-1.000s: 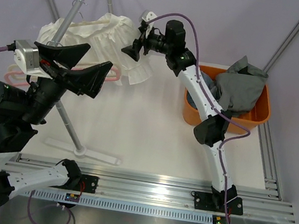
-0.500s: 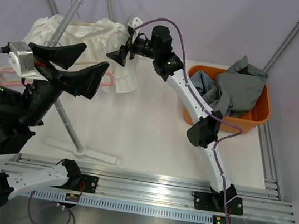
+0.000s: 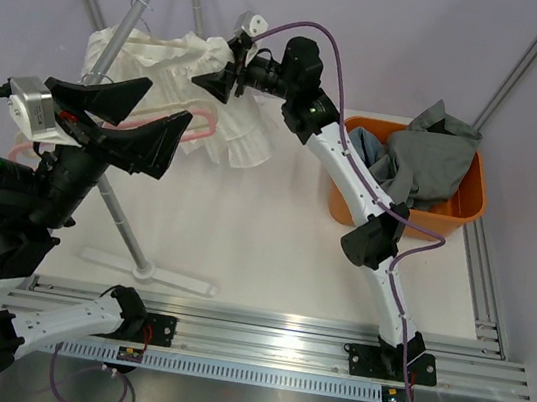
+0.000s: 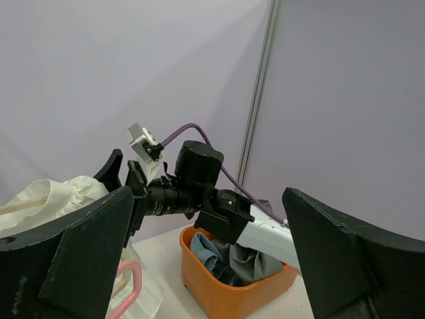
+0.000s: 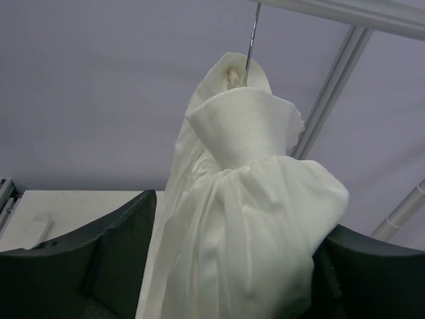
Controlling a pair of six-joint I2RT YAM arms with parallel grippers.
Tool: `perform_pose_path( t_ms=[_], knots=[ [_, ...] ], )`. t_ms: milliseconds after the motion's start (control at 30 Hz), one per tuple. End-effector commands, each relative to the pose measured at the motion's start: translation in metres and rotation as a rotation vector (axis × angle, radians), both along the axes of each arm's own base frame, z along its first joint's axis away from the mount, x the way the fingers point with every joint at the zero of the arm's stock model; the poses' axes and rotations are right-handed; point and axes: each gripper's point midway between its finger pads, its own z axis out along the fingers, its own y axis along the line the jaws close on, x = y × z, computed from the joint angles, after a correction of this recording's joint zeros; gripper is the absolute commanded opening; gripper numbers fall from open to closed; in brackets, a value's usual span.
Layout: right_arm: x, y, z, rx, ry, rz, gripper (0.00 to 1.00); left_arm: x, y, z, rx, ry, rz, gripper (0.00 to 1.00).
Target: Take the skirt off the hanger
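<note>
The white skirt [image 3: 174, 55] hangs bunched on a cream hanger [image 3: 201, 122] at the back left, its wire hook [image 5: 251, 40] on the rack. My right gripper [image 3: 215, 82] reaches in from the right and is closing on a thick fold of the skirt [image 5: 246, 199], which fills the gap between its black fingers [image 5: 113, 252]. My left gripper [image 3: 168, 105] is open and empty, raised just in front of the skirt and over a pink hanger. In the left wrist view the skirt [image 4: 46, 199] and pink hanger [image 4: 129, 282] sit at the lower left.
An orange basket [image 3: 462, 208] with grey and blue clothes [image 3: 438, 151] stands at the right; it also shows in the left wrist view [image 4: 226, 292]. The rack's slanted metal pole [image 3: 121, 37] runs down to a white foot [image 3: 147, 269] on the table. Tent poles frame the back.
My right gripper swung left while open, then rose slightly; the skirt shifted and bunched. My left arm hardly moved, still open.
</note>
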Motion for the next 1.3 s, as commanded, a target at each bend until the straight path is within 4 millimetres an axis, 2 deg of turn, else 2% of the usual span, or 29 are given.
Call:
perform_pose_path(
  t_ms=[0, 100, 133, 200, 233, 267, 333, 367, 633, 800, 833, 933, 1133, 1167, 1200, 1233, 1267],
  knots=[
    [-0.024, -0.008, 0.042, 0.068, -0.058, 0.039, 0.69, -0.009, 0.007, 0.018, -0.053, -0.044, -0.015, 0.99],
    [-0.020, -0.004, 0.034, 0.063, -0.035, 0.041, 0.54, -0.010, 0.007, 0.018, -0.056, -0.043, -0.017, 0.99],
    [-0.019, -0.003, 0.033, 0.064, -0.033, 0.044, 0.45, -0.011, 0.008, 0.020, -0.061, -0.047, -0.017, 0.99],
    [-0.016, 0.000, 0.030, 0.067, -0.036, 0.049, 0.35, -0.012, 0.007, 0.023, -0.068, -0.054, -0.028, 0.99],
    [-0.015, 0.000, 0.032, 0.075, -0.043, 0.047, 0.02, -0.015, 0.005, 0.026, -0.070, -0.064, -0.047, 0.99],
    [-0.013, 0.001, 0.028, 0.076, -0.021, 0.042, 0.00, -0.018, 0.004, 0.030, -0.075, -0.077, -0.060, 0.99],
    [-0.017, 0.000, 0.038, 0.122, -0.055, 0.056, 0.00, -0.024, 0.000, 0.033, -0.078, -0.097, -0.097, 0.99],
    [-0.019, 0.002, 0.036, 0.125, -0.037, 0.067, 0.00, -0.025, 0.000, 0.035, -0.084, -0.107, -0.102, 0.99],
    [-0.044, 0.011, 0.060, 0.219, -0.058, 0.145, 0.00, -0.030, 0.006, 0.049, -0.134, -0.130, -0.104, 0.99],
    [-0.058, 0.022, 0.071, 0.282, -0.090, 0.156, 0.00, -0.027, 0.000, 0.049, -0.133, -0.112, -0.123, 0.99],
    [-0.060, 0.020, 0.081, 0.297, -0.107, 0.141, 0.00, -0.026, -0.001, 0.048, -0.134, -0.107, -0.123, 0.99],
    [-0.064, 0.029, 0.079, 0.305, -0.102, 0.137, 0.00, -0.025, -0.002, 0.048, -0.137, -0.102, -0.125, 0.99],
    [-0.056, 0.036, 0.058, 0.250, -0.043, 0.117, 0.00, -0.023, -0.005, 0.048, -0.135, -0.093, -0.128, 0.99],
    [-0.052, 0.035, 0.056, 0.248, -0.033, 0.099, 0.00, -0.022, -0.006, 0.048, -0.135, -0.089, -0.131, 0.99],
    [-0.039, 0.036, 0.045, 0.243, 0.002, 0.049, 0.00, -0.022, -0.007, 0.047, -0.130, -0.084, -0.134, 0.99],
    [-0.038, 0.028, 0.057, 0.267, 0.012, 0.025, 0.00, -0.020, -0.009, 0.046, -0.124, -0.070, -0.137, 0.99],
    [-0.031, 0.024, 0.056, 0.275, 0.033, -0.002, 0.00, -0.019, -0.011, 0.045, -0.129, -0.049, -0.145, 0.99]
  ],
)
